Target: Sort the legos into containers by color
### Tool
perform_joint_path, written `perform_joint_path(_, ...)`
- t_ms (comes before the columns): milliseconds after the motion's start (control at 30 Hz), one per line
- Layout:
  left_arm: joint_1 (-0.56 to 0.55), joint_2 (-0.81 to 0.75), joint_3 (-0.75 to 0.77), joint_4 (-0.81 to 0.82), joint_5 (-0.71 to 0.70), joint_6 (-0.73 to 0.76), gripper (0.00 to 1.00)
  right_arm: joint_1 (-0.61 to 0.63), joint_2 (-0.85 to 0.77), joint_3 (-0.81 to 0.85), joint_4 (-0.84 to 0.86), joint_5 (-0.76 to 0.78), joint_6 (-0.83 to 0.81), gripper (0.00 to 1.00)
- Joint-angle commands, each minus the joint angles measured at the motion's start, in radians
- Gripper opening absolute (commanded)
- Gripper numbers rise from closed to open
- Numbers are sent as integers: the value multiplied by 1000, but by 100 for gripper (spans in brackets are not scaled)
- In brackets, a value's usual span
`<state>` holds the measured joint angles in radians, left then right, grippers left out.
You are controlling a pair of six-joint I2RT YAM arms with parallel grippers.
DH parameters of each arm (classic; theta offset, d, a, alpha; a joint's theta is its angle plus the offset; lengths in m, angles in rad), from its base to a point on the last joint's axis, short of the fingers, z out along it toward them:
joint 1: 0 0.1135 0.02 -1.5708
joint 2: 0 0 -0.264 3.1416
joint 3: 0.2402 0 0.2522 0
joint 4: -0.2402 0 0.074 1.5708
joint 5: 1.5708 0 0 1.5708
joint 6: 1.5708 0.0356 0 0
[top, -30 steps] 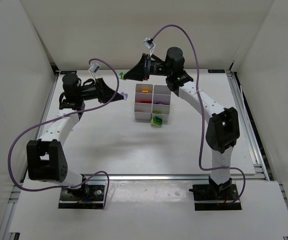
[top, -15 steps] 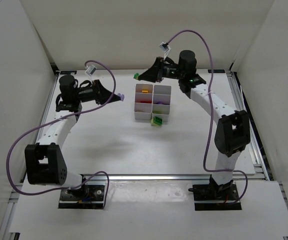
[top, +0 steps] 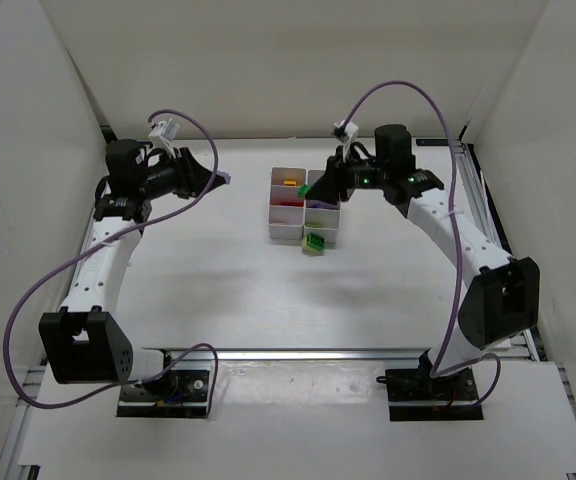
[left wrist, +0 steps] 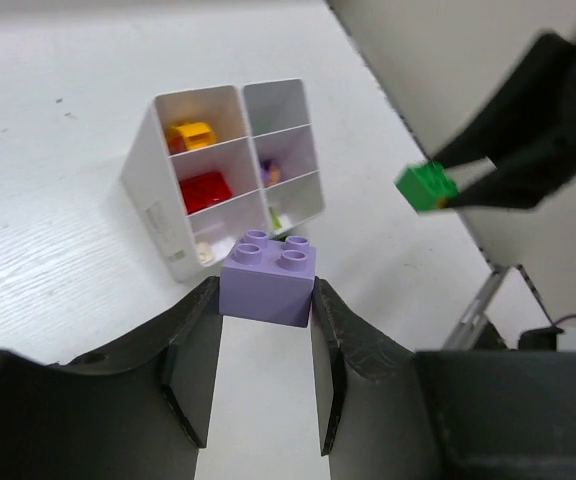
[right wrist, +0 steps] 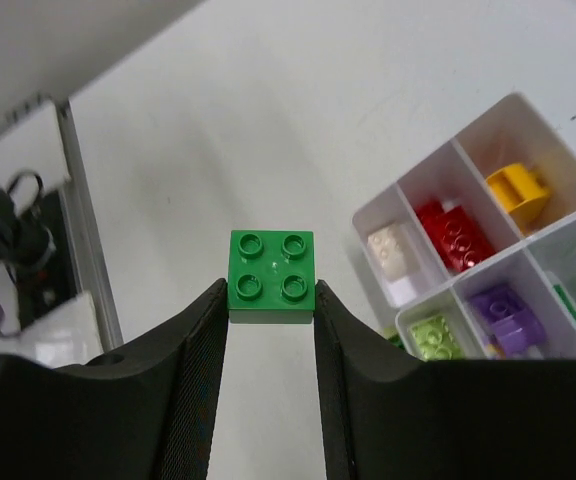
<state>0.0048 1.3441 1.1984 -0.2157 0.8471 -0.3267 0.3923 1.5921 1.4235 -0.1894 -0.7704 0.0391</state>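
My left gripper (left wrist: 266, 290) is shut on a pale purple lego (left wrist: 268, 280), held in the air left of the containers (top: 286, 232). My right gripper (right wrist: 271, 292) is shut on a green lego (right wrist: 271, 262), hanging over the grid's far side (top: 304, 188). The white containers (left wrist: 153, 190) hold a yellow lego (left wrist: 192, 134), a red one (left wrist: 206, 190), a whitish one (right wrist: 393, 250), a light green one (right wrist: 430, 335) and a purple one (right wrist: 506, 312), each in a separate cell. Another green lego (top: 315, 241) lies on the table against the grid's near side.
White walls close in the table on the left, back and right. A metal rail (top: 318, 352) runs along the near edge in front of the arm bases. Purple cables (top: 403, 95) loop above both arms.
My right arm has swung right and nearer, carrying the green lego from the grid's far left to over its far side. My left gripper has drawn back left with the purple lego.
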Motion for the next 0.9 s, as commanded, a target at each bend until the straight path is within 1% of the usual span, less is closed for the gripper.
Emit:
perform_joint_path(0,-3,-23,30,-117,-106,68,10,29,-55,-75,-139,40,-235,0)
perform_joint_path(33,-3,-22,29,-117,-114,67,10,33,-67,-84,-145,51,-269,0)
perform_joint_path(133,-3,-25,27,-120,-117,71,10,33,-72,-113,-170,85,-300,0)
perform_joint_path(167,-35,-25,27,-123,-118,72,10,30,-78,-121,-168,94,-304,0)
perform_joint_path(333,-40,-28,23,-117,-128,84,10,-7,-78,-129,-122,120,-257,0)
perform_joint_path(667,-49,-17,46,-145,-158,127,10,-47,-70,-98,-96,98,-231,0)
perform_joint_path(800,-54,-5,59,-172,-171,164,10,-81,4,-32,-84,77,-183,0)
perform_joint_path(867,-54,1,73,-185,-174,182,10,-93,38,39,-107,65,-183,0)
